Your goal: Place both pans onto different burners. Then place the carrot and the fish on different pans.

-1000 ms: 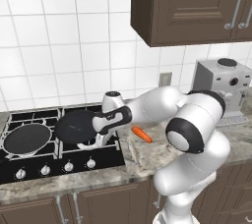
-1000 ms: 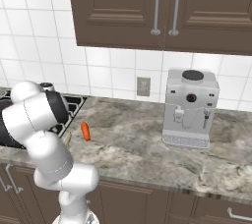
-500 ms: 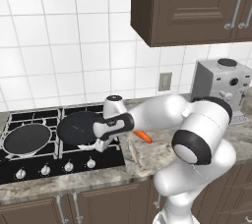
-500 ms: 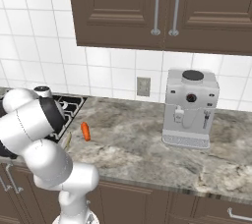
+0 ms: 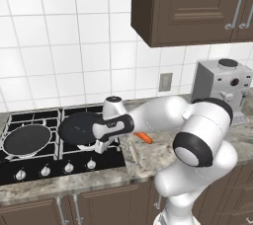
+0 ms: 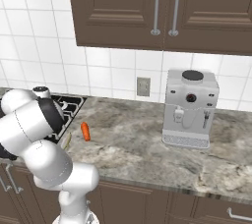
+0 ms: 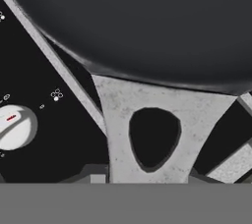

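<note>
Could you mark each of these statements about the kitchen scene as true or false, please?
1. Both pans sit on the cooktop. True: one pan is at the left, the other pan to its right.
2. The carrot lies in a pan. False: it lies on the stone counter, right of the cooktop.
3. The claw is beside the right-hand pan. True.
4. The coffee machine stands on the cooktop. False: it stands on the counter, by the wall.
5. The wall outlet is left of the coffee machine in the right base view. True.
</note>
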